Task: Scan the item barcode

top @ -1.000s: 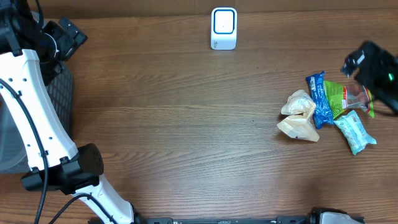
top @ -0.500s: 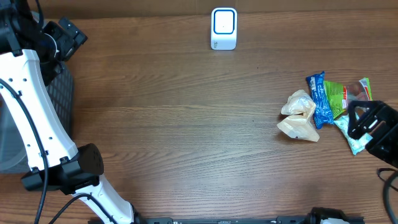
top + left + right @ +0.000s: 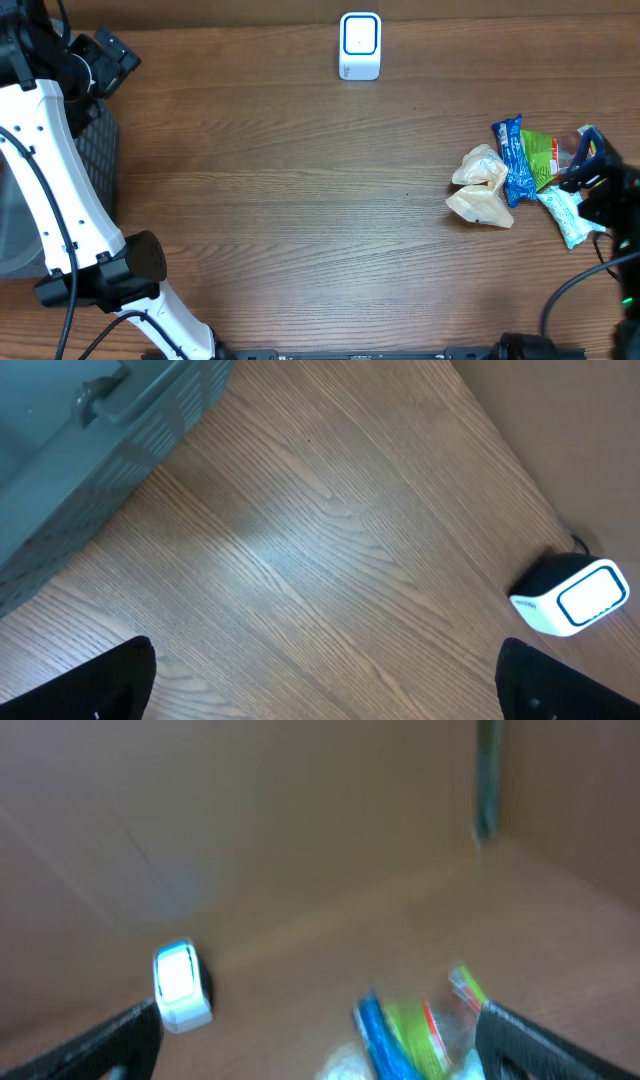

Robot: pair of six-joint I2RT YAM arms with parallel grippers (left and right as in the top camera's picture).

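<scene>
1. the left gripper hangs over the bare brown wooden table, beside the grey ribbed plastic basket. its fingers are spread wide and hold nothing. it looks parked off to the side to leave the middle free.
2. the right gripper is also spread wide and empty, with its dark fingertips at the bottom corners of its own blurred view. from overhead it sits at the table's right edge, just over the far side of the heap.
3. the items lie in a loose heap on the right. there are two crumpled cream packets, a shiny blue foil packet overlapping a green snack packet, and a pale teal packet partly under the arm. none is lifted.
4. the small white barcode scanner with a blue-rimmed window stands at the back edge, well apart from the heap. its window seems turned toward the arms, so a packet can be shown to it.
5. the task seems at its start, with one packet to be picked first. the overlapping packets could spoil a clean pinch, and no barcode can be made out.
</scene>
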